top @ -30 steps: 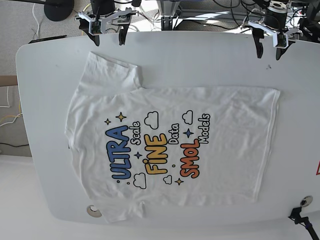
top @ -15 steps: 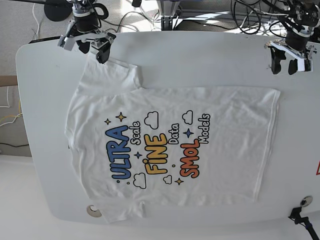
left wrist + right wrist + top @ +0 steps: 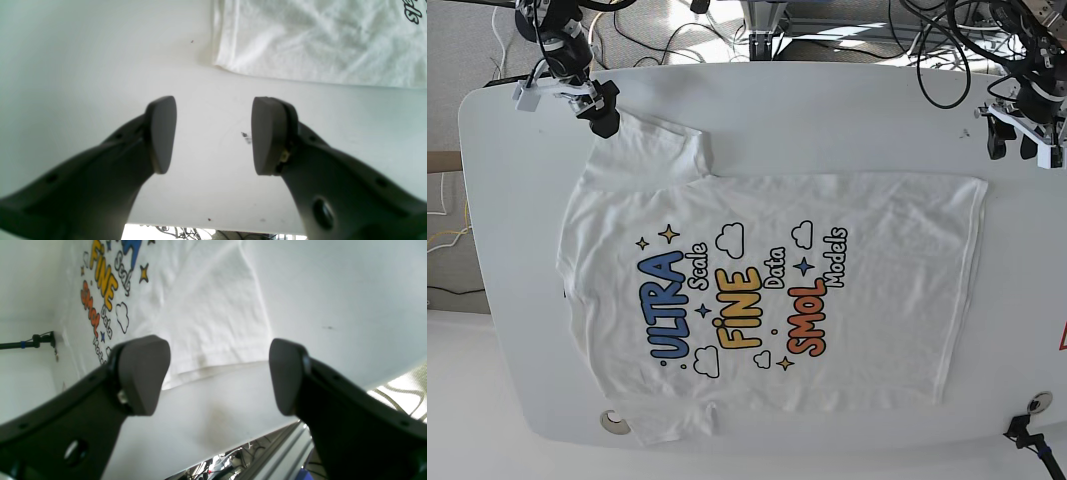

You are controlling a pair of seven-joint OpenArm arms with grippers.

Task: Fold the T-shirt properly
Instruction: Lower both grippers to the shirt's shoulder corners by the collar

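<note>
On the white table (image 3: 827,110) the T-shirt (image 3: 877,250) lies flat, print up, slightly wrinkled. The right gripper (image 3: 218,373), jaws spread, hovers at its sleeve; the left gripper (image 3: 213,133), also released, near its hem corner.

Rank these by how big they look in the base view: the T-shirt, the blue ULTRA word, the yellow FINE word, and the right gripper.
1. T-shirt, by far the largest.
2. ULTRA.
3. FINE, slightly shorter than ULTRA.
4. Right gripper, roughly comparable to FINE; it sits nearer the camera, so that ranking is unsure.

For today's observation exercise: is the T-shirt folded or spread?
Spread. The T-shirt lies flat, print up, both sleeves and the hem showing.
</note>
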